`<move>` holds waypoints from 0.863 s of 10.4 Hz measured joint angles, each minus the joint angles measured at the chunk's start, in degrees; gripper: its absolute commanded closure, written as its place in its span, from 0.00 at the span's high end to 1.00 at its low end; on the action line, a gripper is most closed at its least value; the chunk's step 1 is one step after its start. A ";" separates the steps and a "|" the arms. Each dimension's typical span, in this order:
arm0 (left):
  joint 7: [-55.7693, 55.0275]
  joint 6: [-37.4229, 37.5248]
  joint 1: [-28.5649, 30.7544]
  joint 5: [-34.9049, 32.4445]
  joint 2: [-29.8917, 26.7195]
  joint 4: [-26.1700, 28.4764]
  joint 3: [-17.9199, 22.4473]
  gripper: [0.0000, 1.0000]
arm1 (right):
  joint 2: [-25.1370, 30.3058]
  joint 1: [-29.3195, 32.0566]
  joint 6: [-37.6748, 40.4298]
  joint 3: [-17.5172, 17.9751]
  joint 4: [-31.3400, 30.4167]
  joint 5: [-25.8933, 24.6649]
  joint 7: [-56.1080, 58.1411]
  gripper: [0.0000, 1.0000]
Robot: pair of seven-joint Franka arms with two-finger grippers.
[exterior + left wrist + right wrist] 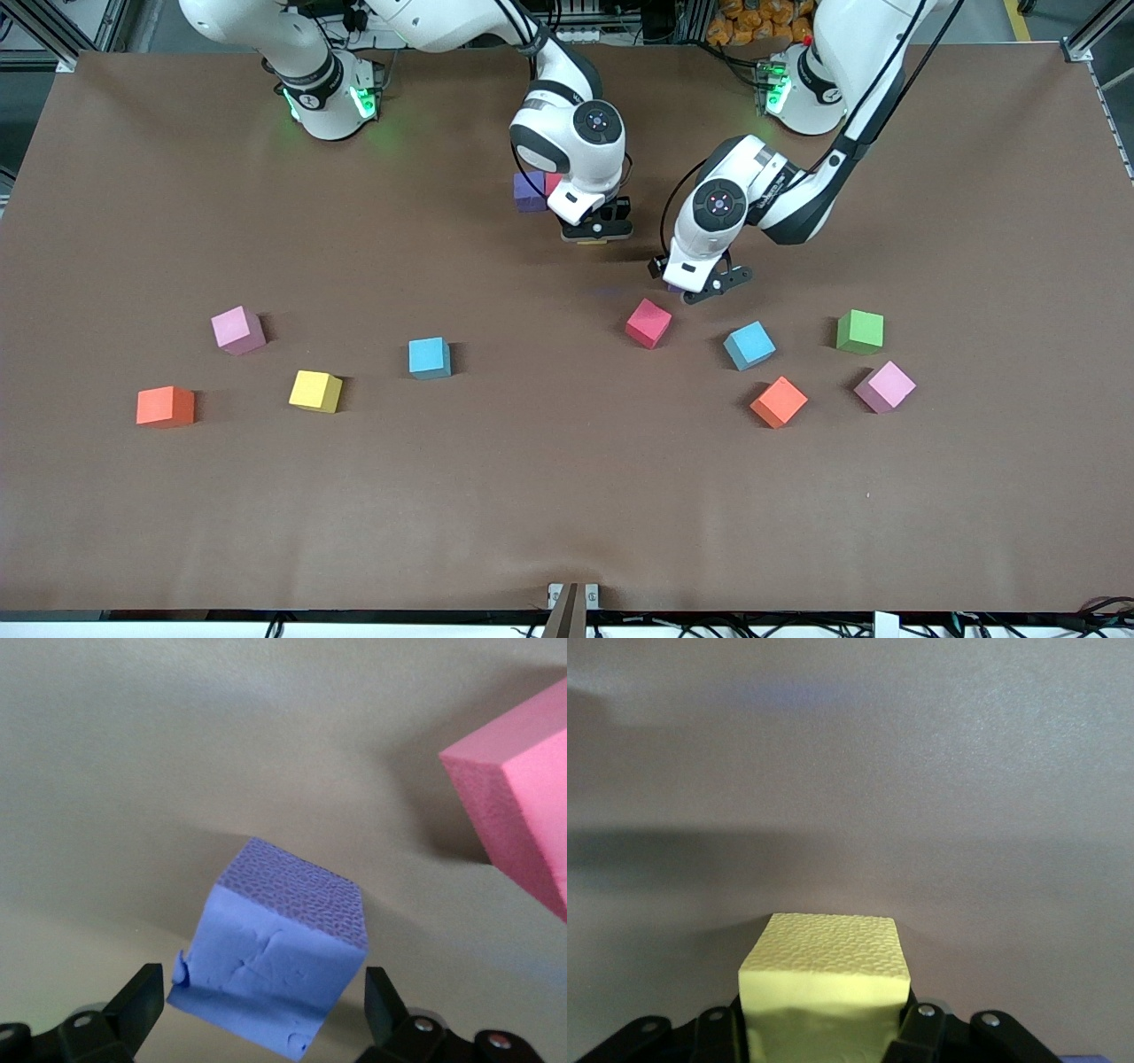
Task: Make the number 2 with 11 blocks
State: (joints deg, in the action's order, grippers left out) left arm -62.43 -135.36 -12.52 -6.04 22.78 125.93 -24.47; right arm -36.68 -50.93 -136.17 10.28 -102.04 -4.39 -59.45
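- So far only two blocks sit together: a purple block (529,191) touching a red one (554,182), beside the right gripper (596,232).
- Right gripper pinches a yellow block (824,983), low over the table (567,496) beside that pair.
- Left gripper (707,288) has its fingers (133,1003) spread around another purple block (276,979), not squeezing.
- Eight blocks lie loose nearer the front camera, plus a green cube (860,331). I think the number 2 is barely started.
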 measured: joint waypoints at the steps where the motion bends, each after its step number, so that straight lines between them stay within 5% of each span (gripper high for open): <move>1: 0.00 -0.28 -0.10 -1.03 0.25 -0.02 -0.02 1.00 | 0.00 -0.04 -0.02 0.00 -0.01 0.00 -0.05 0.00; 9: 13.59 -0.39 -0.08 -1.94 0.28 -0.32 -0.04 1.00 | 0.05 -1.23 -0.10 -0.01 -0.24 -0.13 -0.22 0.00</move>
State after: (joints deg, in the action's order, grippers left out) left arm -48.84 -135.75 -12.60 -7.98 23.07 125.61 -24.51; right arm -36.64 -52.16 -136.26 10.27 -102.28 -4.52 -59.68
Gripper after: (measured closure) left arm 0.000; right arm 0.441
